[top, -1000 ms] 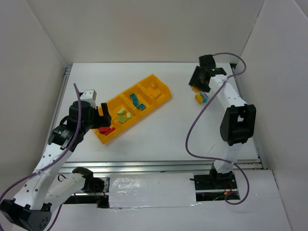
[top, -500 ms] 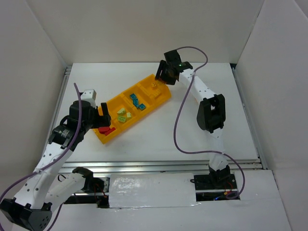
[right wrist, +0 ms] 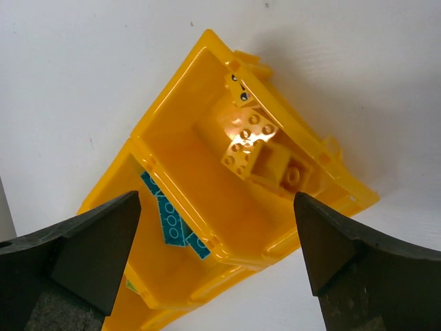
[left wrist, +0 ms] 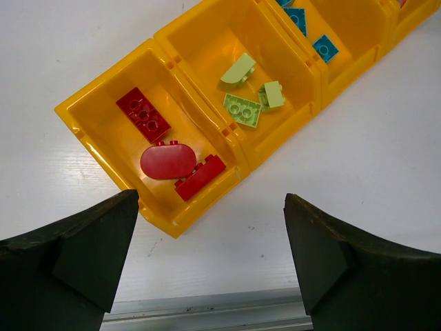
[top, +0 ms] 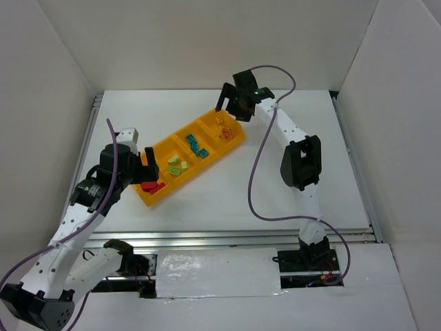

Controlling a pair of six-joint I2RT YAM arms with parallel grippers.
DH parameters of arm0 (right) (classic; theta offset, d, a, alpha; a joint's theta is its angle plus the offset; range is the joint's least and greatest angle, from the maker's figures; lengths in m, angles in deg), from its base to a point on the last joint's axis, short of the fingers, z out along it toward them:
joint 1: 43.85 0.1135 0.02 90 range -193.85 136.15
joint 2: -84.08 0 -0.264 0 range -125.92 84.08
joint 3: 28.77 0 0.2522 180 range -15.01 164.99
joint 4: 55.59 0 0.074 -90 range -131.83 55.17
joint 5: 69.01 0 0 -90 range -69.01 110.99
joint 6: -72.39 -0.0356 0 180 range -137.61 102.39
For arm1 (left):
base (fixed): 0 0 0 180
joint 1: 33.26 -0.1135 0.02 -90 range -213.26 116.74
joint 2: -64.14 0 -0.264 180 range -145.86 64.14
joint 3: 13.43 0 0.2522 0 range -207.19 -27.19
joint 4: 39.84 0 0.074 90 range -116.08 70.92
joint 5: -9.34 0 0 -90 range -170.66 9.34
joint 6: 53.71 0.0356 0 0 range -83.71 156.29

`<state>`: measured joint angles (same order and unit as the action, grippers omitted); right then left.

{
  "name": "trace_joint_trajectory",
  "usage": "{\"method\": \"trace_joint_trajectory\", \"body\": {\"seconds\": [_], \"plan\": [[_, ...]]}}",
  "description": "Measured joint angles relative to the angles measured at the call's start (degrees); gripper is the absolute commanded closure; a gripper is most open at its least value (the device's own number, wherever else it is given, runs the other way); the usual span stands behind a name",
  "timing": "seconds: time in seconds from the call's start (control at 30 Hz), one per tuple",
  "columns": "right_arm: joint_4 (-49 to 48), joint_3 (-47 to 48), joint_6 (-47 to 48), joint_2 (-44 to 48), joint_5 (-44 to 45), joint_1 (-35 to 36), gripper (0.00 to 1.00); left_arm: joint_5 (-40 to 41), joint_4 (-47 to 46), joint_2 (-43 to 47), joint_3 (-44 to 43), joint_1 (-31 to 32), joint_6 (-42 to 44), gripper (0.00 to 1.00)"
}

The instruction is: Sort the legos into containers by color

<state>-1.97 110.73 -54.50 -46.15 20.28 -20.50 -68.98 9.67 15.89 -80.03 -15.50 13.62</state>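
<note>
Top view: left end effector (top: 150, 172) covers part of the tray's (top: 205, 164) near-left compartment, and right end effector (top: 231, 108) overlaps its far-right corner. Left wrist view crops the far compartments; right wrist view cuts off the second one at the bottom edge.

Orange-yellow legos (right wrist: 251, 141) blend into the tray, count unclear.

Left arm leans in from the left over the near-left end, jaws wide, nothing between. Right arm reaches far-left over the far-right compartment, jaws wide, empty.

Tray sits diagonally on the counter (top: 207, 207): red legos (left wrist: 165, 160) near-left, then yellow-green legos (left wrist: 241, 110), teal legos (right wrist: 172, 221), orange-yellow far-right.

Legos (left wrist: 241, 110) lie color-sorted in the orange-yellow tray (left wrist: 103, 86).
</note>
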Motion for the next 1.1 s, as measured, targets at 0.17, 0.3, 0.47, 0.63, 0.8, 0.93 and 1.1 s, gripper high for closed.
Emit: {"method": "trace_joint_trajectory", "body": {"seconds": [0.17,0.3,0.47,0.63,0.8,0.93,1.1], "plan": [[0.5,-1.0,2.6,2.9,2.5,-1.4,0.00,0.0,0.0,0.0,0.0,0.0,0.0,0.01],[0.9,-7.0,6.1,8.3,3.8,-7.0,0.00,0.0,0.0,0.0,0.0,0.0,0.0,0.01],[1.4,-14.4,12.4,10.0,7.6,-17.1,0.00,0.0,0.0,0.0,0.0,0.0,0.0,0.00],[3.8,-21.7,18.5,9.6,10.3,-21.9,0.00,0.0,0.0,-0.1,0.0,0.0,0.0,0.00],[3.4,-22.3,23.7,8.1,11.8,-21.5,0.00,-0.2,0.0,-0.5,0.0,0.0,0.0,0.00],[0.7,-23.8,27.8,7.9,11.9,-21.5,0.00,-0.6,-0.1,-0.6,0.0,0.0,0.0,0.00],[1.2,-20.6,32.3,4.2,9.5,-22.0,0.00,-1.1,-0.2,-0.9,0.0,0.0,0.1,0.00]]}}
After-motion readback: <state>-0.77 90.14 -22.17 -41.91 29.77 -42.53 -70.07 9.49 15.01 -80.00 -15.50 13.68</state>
